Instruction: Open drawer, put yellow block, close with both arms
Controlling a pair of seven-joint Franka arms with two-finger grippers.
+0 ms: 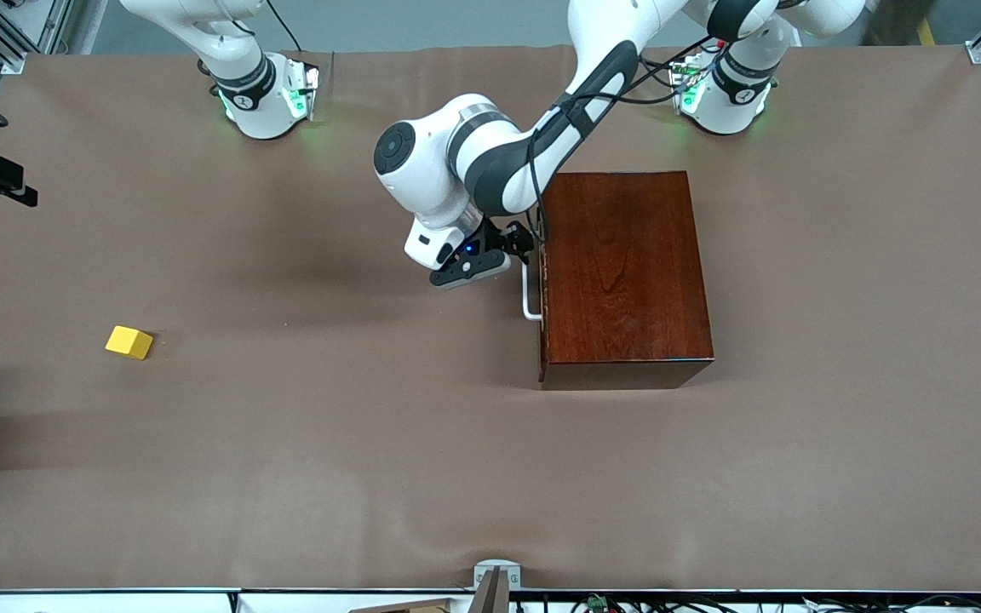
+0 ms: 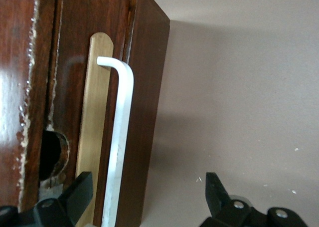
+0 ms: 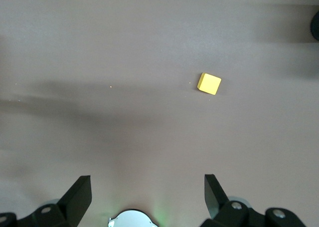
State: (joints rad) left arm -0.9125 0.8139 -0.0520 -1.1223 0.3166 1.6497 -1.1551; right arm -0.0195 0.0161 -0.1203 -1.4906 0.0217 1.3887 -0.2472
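With the drawer (image 1: 543, 289) shut in the wooden box (image 1: 622, 277), the left gripper (image 2: 144, 194), spread wide astride the white handle (image 2: 119, 137), should close squarely before pulling straight, while the wide-open right gripper (image 3: 148, 194) waits high above the table (image 1: 371, 443), the yellow block (image 1: 129, 342) lying near the right arm's end.

Shut drawer (image 1: 544, 289) in its box; yellow block (image 1: 129, 342) lies well apart.

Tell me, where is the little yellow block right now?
The small bright-yellow cube block sits alone on the brown table toward the right arm's end, well apart from the reddish-brown wooden box.
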